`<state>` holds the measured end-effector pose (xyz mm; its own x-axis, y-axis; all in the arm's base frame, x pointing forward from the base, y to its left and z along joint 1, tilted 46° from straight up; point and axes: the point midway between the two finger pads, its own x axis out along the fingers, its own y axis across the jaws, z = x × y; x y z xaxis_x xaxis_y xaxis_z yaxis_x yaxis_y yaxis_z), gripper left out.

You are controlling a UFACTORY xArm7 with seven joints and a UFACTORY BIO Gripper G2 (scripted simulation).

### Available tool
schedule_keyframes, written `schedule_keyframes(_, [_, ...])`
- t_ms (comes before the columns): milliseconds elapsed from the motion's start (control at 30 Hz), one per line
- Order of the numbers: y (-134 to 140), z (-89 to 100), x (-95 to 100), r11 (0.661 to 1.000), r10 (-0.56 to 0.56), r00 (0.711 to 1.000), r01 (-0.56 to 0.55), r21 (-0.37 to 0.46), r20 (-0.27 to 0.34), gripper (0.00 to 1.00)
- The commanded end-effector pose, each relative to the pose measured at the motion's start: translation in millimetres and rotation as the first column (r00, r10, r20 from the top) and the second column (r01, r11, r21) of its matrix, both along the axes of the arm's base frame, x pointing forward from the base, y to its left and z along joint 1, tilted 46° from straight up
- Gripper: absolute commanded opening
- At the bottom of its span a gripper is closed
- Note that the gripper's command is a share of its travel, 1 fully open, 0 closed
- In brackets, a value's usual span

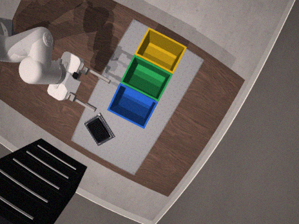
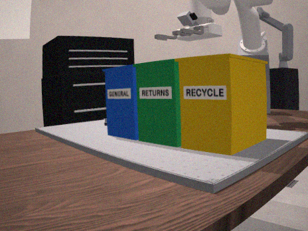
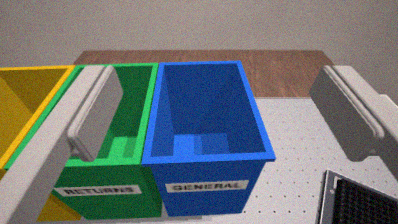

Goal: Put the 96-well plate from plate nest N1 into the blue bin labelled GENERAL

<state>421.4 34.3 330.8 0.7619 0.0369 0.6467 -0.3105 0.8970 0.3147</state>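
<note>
The black 96-well plate [image 1: 98, 129] [image 3: 372, 206] sits in the grey nest [image 1: 107, 125] [image 3: 326, 195], beside the blue bin. The blue bin [image 1: 133, 106] [image 2: 121, 114] [image 3: 207, 107] is labelled GENERAL, stands upright and looks empty. My gripper [image 1: 102, 96] [image 3: 225, 114] is open and empty. In the top view it appears to the left of the blue bin, with one fingertip just above the nest in the picture. In the exterior view it hangs higher than the bin rims. The nest is mostly hidden behind the blue bin there.
The green RETURNS bin [image 1: 146, 78] [image 2: 156, 116] [image 3: 115, 190] stands upright next to the blue one. The yellow RECYCLE bin [image 1: 161, 51] [image 2: 206, 123] stands upright beyond it. All stand on a grey perforated board [image 1: 129, 148] [image 2: 76, 134]. A black drawer cabinet [image 1: 67, 154] [image 2: 89, 76] stands off the table.
</note>
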Motion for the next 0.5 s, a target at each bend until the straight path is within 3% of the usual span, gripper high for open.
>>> schedule_keyframes(0, [-4.0,-4.4,-3.4,1.0,-0.002,1.0,0.002,0.002,0.007,0.37])
schedule_keyframes(367, [-4.0,-4.4,-3.4,1.0,-0.002,1.0,0.002,0.002,0.007,0.37])
schedule_keyframes(467, [-15.2,-10.6,4.3,0.996,-0.07,0.997,0.073,0.058,-0.039,0.37])
